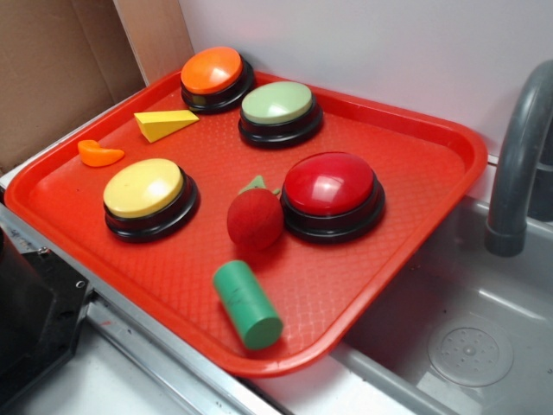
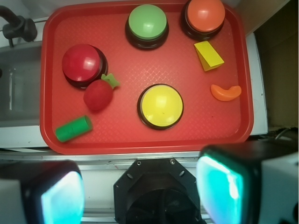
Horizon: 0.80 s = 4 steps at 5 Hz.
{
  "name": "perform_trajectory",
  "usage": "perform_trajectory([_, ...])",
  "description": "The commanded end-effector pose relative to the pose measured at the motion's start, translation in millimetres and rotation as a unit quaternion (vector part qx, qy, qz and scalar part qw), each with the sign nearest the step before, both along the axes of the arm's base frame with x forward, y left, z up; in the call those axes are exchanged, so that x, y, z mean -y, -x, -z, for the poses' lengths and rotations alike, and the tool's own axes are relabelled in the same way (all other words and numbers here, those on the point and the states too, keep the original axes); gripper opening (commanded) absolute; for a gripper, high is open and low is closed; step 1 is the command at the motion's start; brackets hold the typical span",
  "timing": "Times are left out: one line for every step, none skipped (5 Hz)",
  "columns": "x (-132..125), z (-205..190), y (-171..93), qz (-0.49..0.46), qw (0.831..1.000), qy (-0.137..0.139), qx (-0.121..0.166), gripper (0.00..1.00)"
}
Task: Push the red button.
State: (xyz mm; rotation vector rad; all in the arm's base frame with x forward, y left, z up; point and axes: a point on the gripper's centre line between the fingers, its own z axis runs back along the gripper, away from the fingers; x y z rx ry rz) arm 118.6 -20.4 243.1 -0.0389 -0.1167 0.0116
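The red button [image 1: 329,183], a large glossy red dome on a round black base, sits on the right half of the red tray [image 1: 406,164]. In the wrist view the red button [image 2: 82,63] is at the upper left, far from my gripper [image 2: 140,193]. The gripper hangs high, off the tray's near edge and above the robot's black base [image 2: 159,191]. It is open, its two teal pads [image 2: 219,186] wide apart with nothing between them. The gripper does not show in the exterior view.
Also on the tray [image 2: 140,140] are a matte red strawberry toy [image 2: 98,94] touching the red button's base, a green cylinder [image 2: 74,128], yellow [image 2: 161,105], green [image 2: 147,22] and orange [image 2: 204,15] buttons, a yellow wedge [image 2: 208,55] and an orange crescent [image 2: 225,92]. A sink [image 1: 471,346] with a grey faucet [image 1: 518,147] lies beside the tray.
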Motion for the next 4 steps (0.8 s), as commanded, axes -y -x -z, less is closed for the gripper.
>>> perform_trajectory([0, 0, 0, 0.000, 1.000, 0.000, 0.000, 1.00])
perform_trajectory([12, 24, -47, 0.115, 0.992, -0.037, -0.026, 1.00])
perform_trajectory([38, 41, -70, 0.179, 0.981, -0.072, 0.012, 1.00])
perform_trajectory([57, 68, -87, 0.213, 0.973, -0.080, 0.031, 1.00])
